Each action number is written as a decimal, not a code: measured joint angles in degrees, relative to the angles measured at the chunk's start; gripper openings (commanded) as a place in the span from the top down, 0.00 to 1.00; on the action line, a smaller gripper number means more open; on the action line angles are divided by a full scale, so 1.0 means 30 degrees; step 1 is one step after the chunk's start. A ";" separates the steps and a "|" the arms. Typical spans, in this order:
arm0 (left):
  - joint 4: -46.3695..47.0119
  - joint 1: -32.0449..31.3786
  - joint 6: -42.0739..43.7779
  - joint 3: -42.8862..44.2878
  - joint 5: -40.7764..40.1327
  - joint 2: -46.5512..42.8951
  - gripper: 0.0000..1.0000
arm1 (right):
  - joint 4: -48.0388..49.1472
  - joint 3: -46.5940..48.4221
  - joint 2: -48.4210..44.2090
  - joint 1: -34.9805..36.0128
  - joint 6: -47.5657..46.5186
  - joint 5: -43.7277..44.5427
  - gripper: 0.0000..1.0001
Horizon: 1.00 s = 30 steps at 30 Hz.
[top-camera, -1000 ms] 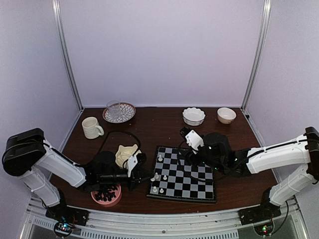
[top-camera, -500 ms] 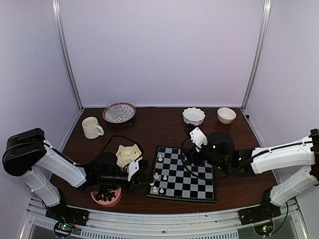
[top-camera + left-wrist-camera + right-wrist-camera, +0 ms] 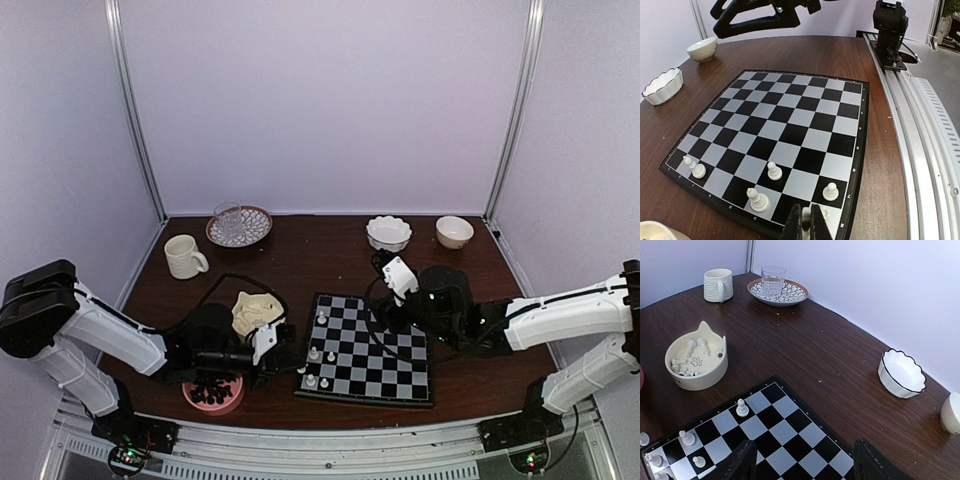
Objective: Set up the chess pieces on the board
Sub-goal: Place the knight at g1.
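Dark counter (image 3: 300,250) bears the board (image 3: 390,365); the right end effector (image 3: 806,450), released and empty, has drawn back a little. The left end effector (image 3: 803,222) stays clenched at the board's edge by the few placed chess pieces (image 3: 774,171), likely placing next.

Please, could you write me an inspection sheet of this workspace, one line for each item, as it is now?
Surface: dark wooden table, small specks.
Job's things: board flat; a few white chess pieces upright near its left edge; more in cat-shaped bowl; dark ones in pink bowl.
Clutter: mug, glass on patterned plate, scalloped bowl, beige bowl.
Grippers: left gripper shut at board's left edge, a white piece beside its fingers, grip unclear; right gripper open above board, empty.
Cables: black cable loops beside left arm.
Surroundings: pale walls, metal rail in front.
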 measured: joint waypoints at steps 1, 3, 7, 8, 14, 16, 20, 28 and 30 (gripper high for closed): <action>-0.0044 0.0000 0.0036 0.0000 0.0000 0.0022 1.00 | 0.0015 -0.0029 0.0000 0.0000 -0.0007 0.0000 0.31; -0.0080 0.0007 0.0051 0.0000 0.0015 0.0095 1.00 | 0.0022 -0.0095 0.0000 0.0000 -0.0029 0.0000 0.31; -0.0044 0.0160 0.0029 0.0000 0.0146 0.0342 1.00 | 0.0146 -0.0240 0.0000 0.0000 -0.0153 0.0000 0.31; -0.0029 0.0226 0.0029 0.0000 0.0233 0.0444 1.00 | 0.0168 -0.0270 0.0000 0.0000 -0.0175 0.0007 0.31; 0.0036 0.0328 -0.0044 0.0000 0.0372 0.1035 1.00 | 0.0284 -0.0284 0.0000 0.0000 -0.0342 0.0029 0.31; 0.0058 0.0415 -0.0117 0.0000 0.0372 0.1239 1.00 | 0.0306 -0.0284 0.0000 0.0000 -0.0379 0.0022 0.31; 0.0073 0.0561 -0.0197 0.0109 0.0379 0.1464 1.00 | 0.0357 -0.0284 0.0000 0.0000 -0.0495 0.0022 0.31; 0.0525 0.0648 -0.0233 0.0707 0.0503 0.2484 1.00 | 0.0401 -0.0284 0.0000 0.0000 -0.0583 0.0022 0.31; 0.0576 0.0648 -0.0240 0.0903 0.0612 0.2718 1.00 | 0.0393 -0.0284 0.0000 0.0000 -0.0583 0.0022 0.31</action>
